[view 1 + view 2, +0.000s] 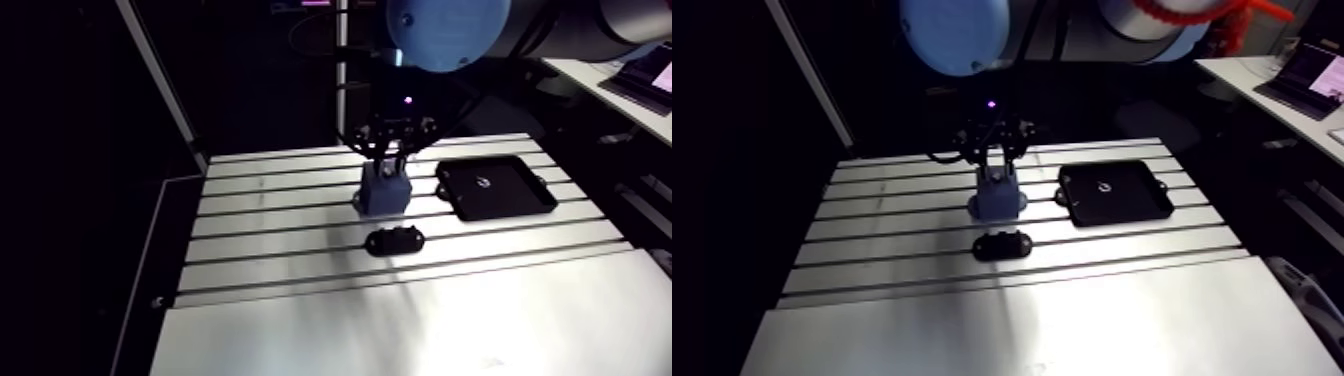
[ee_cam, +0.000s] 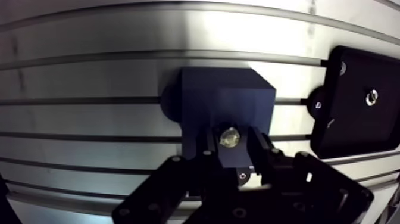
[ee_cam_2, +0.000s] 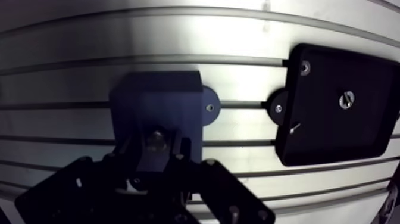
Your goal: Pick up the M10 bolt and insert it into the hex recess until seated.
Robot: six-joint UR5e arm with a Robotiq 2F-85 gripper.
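Note:
A dark blue block point(image 2: 221, 98) stands on the slotted table, bolted down by round tabs at its sides. Directly above its near part, the gripper point(image 2: 229, 142) has the metallic M10 bolt point(image 2: 228, 136) between its two open black fingers. The bolt's end faces the wrist camera. The fingers stand clear of the bolt on both sides. The hex recess is hidden under the bolt and fingers, so I cannot tell how deep the bolt sits. In the arm view the gripper point(image 1: 388, 160) comes straight down onto the block point(image 1: 384, 188).
A black tray point(image 1: 510, 195) lies right of the block, with a small screw-like part point(image 2: 371, 95) in it. A small black oval fixture point(image 1: 393, 240) sits on the table in front of the block. The table's left edge point(image 1: 165, 290) drops into darkness.

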